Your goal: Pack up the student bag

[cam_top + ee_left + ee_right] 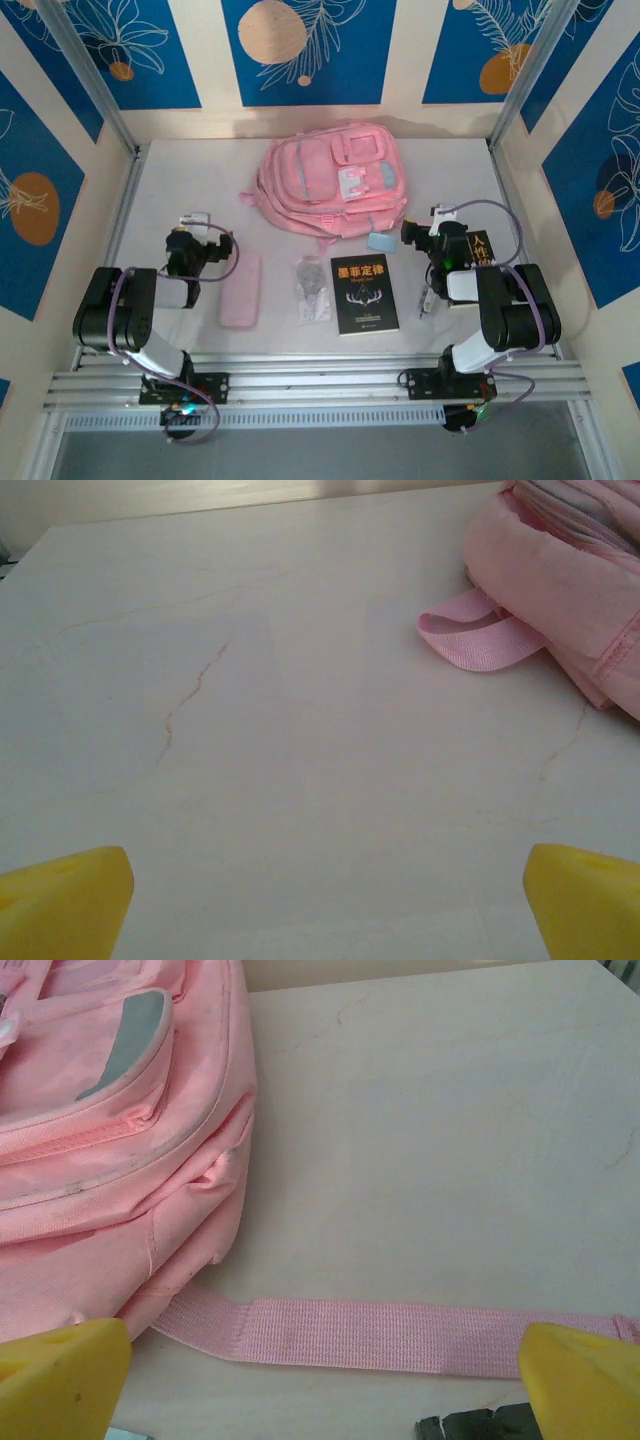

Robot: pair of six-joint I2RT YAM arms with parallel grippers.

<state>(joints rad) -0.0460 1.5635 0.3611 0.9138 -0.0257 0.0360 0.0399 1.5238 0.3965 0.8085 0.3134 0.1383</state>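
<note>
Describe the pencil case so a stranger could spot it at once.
Start at the big pink backpack at the back of the table. In the row of smaller things in front of it, take the leftmost: the pencil case. It is a flat, plain pink oblong, while its neighbours are a small greyish packet and a black book.

On the pale table [180, 170], l to r: flat pink pencil case [241, 290], clear packet [312, 290] w/ dark bits, black book [364, 293] w/ gold title, small pale-blue block [381, 242] just behind it, 2nd dark book [484, 246] far rt
</note>
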